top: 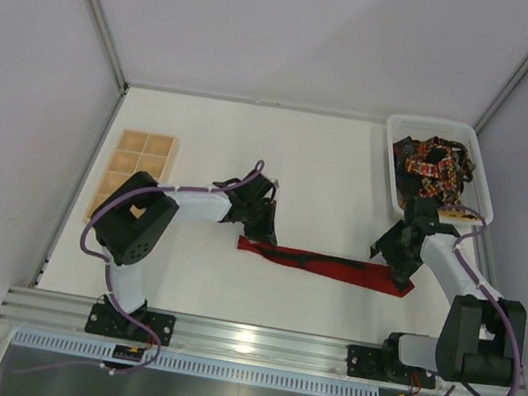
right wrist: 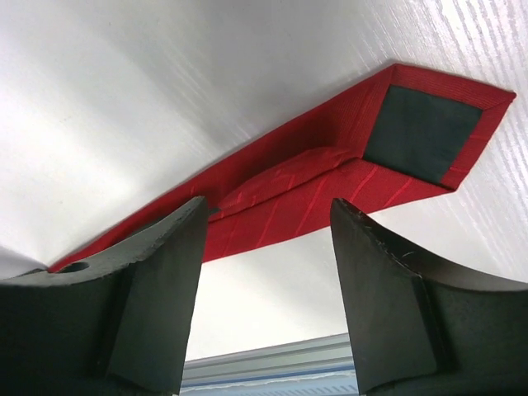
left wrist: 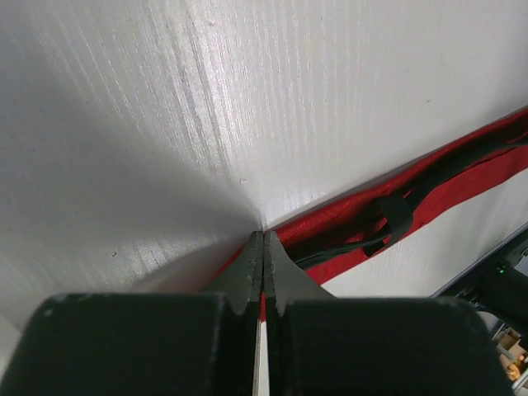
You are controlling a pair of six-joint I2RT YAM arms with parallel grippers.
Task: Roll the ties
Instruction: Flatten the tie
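White worktop [top: 329,168]; my red tie [top: 333,266] lies flat toward its near edge, lining upward. The left claw [left wrist: 262,237] is pressed together at the narrow tip, and I can't tell whether it nips cloth. The right claw [right wrist: 268,206] hangs apart above the wide end. Patterned ties [top: 434,170] sit tangled in the bin [top: 431,124] at the far right corner, their ends hidden.

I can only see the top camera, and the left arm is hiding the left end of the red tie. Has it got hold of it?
Observer: Yes. The left wrist view shows the left gripper shut, with the red tie pinched between its fingers.
Operator: And the right one?
Observer: The right gripper is open, hanging over the tie near its wide end.
Operator: Which face is up?
Observer: The back; a dark lining panel shows at the wide tip.
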